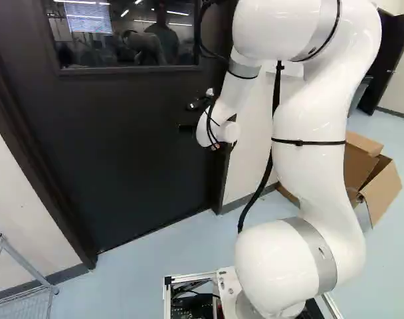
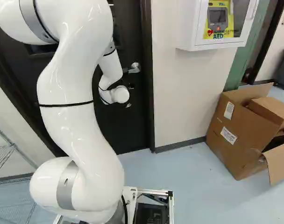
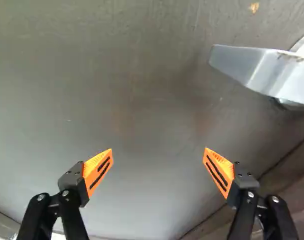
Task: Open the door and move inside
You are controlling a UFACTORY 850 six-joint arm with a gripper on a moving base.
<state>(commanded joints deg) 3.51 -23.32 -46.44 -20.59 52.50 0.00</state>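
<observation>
Jaws (image 1: 187,127) wide nr door (image 1: 122,153) — 2 wht labels (image 2: 229,135) on box (image 2: 244,156), printed yel panel (image 2: 237,18) too.

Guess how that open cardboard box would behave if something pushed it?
The cardboard box would probably slide rather than roll, being flat-sided. Its flap sticks out, so would likely bend. Being cardboard, it looks light unless loaded.

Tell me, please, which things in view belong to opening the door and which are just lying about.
For the job:
dark door
lever handle
gripper, open

Just about:
cardboard box
wire shelf
white wall cabinet, mounted rather than lying
</observation>
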